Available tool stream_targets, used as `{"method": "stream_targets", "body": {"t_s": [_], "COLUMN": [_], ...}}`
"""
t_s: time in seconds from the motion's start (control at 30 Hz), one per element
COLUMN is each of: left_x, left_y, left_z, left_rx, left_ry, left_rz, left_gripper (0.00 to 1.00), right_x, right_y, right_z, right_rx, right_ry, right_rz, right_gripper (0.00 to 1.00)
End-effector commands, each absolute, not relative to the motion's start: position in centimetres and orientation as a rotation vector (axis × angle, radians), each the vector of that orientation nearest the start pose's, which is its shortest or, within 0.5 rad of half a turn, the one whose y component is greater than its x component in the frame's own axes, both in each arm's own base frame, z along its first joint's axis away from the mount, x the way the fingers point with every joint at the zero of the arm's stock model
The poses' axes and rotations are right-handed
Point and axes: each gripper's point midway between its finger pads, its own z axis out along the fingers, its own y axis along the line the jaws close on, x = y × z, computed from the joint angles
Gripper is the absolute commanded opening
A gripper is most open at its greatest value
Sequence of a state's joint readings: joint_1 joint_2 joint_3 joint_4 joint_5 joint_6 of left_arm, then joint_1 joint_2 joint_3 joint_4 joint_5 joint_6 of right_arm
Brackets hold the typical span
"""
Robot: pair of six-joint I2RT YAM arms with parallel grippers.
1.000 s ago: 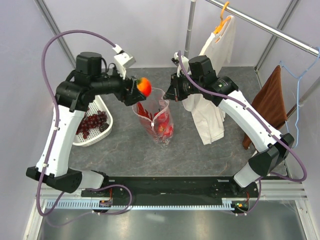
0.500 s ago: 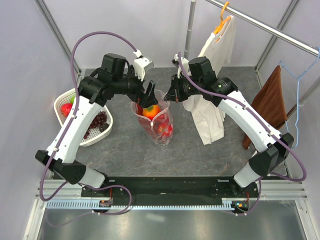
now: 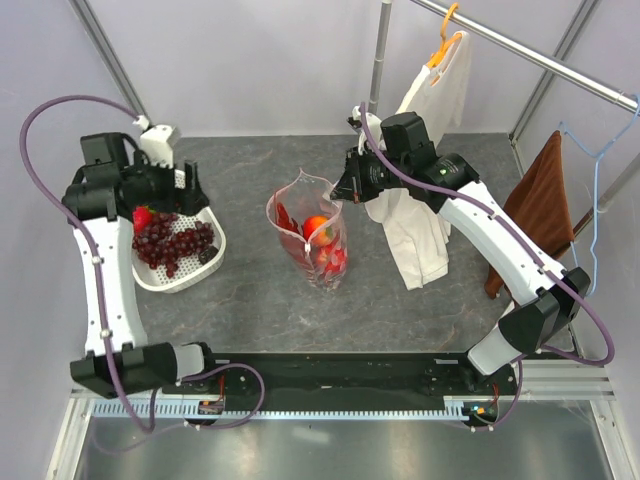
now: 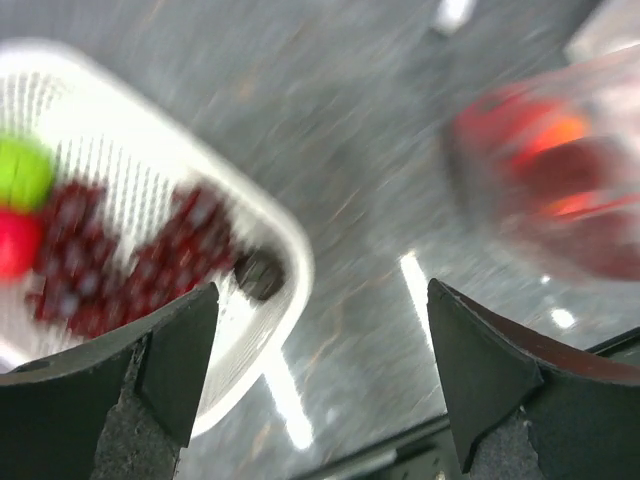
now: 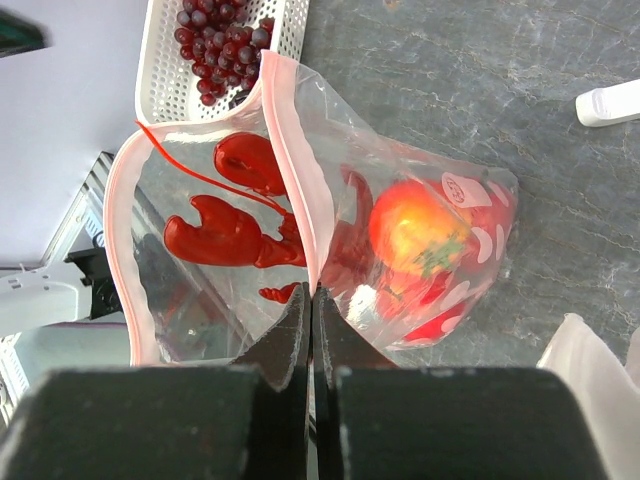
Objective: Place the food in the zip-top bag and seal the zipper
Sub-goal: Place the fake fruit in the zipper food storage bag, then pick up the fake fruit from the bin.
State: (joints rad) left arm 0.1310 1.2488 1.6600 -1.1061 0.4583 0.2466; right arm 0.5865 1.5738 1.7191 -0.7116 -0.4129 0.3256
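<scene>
The clear zip-top bag (image 3: 322,262) stands open in the middle of the table. It holds the orange (image 3: 316,226), a red toy lobster (image 5: 225,235) and other red pieces. My right gripper (image 5: 312,292) is shut on the bag's pink zipper strip (image 5: 292,160) and holds the mouth up; it also shows in the top view (image 3: 346,189). My left gripper (image 3: 190,188) is open and empty above the white basket (image 3: 190,275). The basket holds dark grapes (image 3: 175,240), a red piece (image 3: 143,216) and a green piece (image 4: 22,172). The left wrist view is blurred.
A cream shirt (image 3: 425,235) hangs right behind my right arm. A brown towel (image 3: 540,205) hangs at the right. A grey pole (image 3: 378,60) stands at the back. A small white object (image 5: 610,102) lies on the table beyond the bag.
My left gripper carried the orange over the bag, let it go inside, then swung left to above the basket, open. My right gripper has kept its hold on the bag.
</scene>
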Motion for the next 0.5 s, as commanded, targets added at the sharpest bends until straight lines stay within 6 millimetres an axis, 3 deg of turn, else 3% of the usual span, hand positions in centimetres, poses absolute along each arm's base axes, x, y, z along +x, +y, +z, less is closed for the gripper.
{"method": "stream_targets", "body": {"t_s": [0.0,0.1,0.2,0.23,0.33,0.4,0.47], "left_x": [29.6,30.4,30.4,30.8,32.9,34.6,36.0], "left_y": [3.8,7.0,6.9,7.5,8.8,9.4,9.9], "left_z": [26.2,22.1,20.0,18.9,17.5,17.9,17.0], "left_rx": [0.355,0.429,0.649,0.799,0.939,1.033,1.082], "left_ry": [2.378,2.484,2.471,2.449,2.426,2.356,2.33], "left_rz": [-0.34,-0.323,-0.354,-0.332,-0.294,-0.253,-0.238], "left_gripper": [0.9,0.89,0.91,0.93,0.94,0.94,0.96], "right_x": [31.0,31.0,30.9,30.8,30.8,31.0,31.3], "right_y": [30.3,30.3,30.2,30.3,30.6,30.7,30.8], "right_z": [33.3,33.2,32.9,32.8,32.5,32.4,32.5], "right_rx": [-0.545,-0.548,-0.56,-0.562,-0.572,-0.57,-0.567], "right_ry": [2.119,2.117,2.122,2.125,2.135,2.14,2.137], "right_rz": [0.962,0.958,0.958,0.961,0.977,0.977,0.973], "right_gripper": [0.0,0.0,0.0,0.0,0.0,0.0,0.0]}}
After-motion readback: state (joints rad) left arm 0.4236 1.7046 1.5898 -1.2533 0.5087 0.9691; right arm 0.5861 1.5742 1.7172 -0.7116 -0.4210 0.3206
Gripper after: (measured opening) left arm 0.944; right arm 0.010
